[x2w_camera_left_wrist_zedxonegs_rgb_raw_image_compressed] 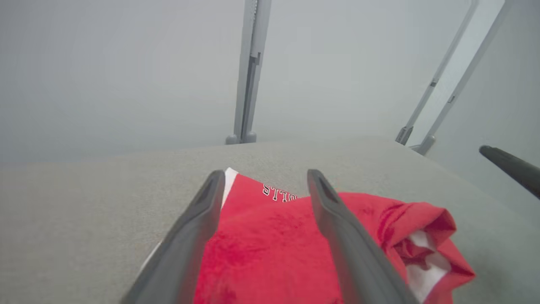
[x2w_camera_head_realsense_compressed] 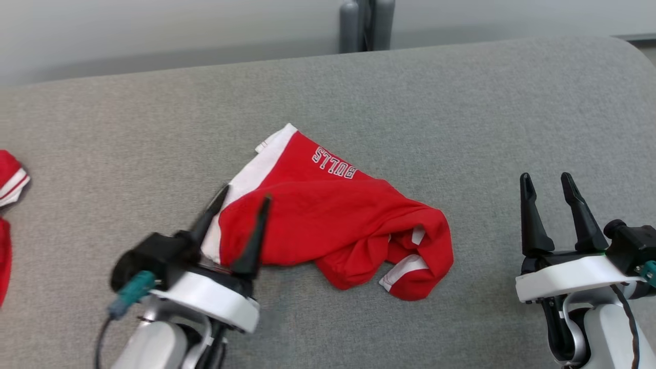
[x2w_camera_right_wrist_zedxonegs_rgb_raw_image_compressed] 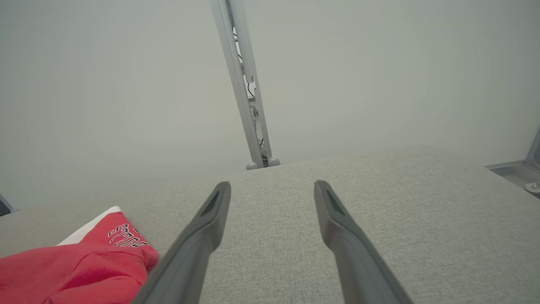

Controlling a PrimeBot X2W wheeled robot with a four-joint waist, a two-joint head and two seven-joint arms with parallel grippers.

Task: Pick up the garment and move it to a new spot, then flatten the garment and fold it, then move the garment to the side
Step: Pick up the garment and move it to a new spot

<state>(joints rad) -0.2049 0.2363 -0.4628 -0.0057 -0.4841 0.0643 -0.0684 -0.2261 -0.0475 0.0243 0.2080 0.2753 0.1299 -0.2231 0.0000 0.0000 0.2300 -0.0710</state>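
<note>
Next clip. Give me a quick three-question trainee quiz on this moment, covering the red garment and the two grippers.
1. True or false: the right gripper is holding the red garment.
2. The left gripper is: A) shut on the garment; B) open, fingers over the garment's white-trimmed end; C) open, far from the garment.
3. Fill in: the white lettering on the garment reads ____.
Key: 1 false; 2 B; 3 BULLS.

Crumpled red garment (x2w_camera_head_realsense_compressed: 333, 220) on grey surface (x2w_camera_head_realsense_compressed: 461, 102)
</note>
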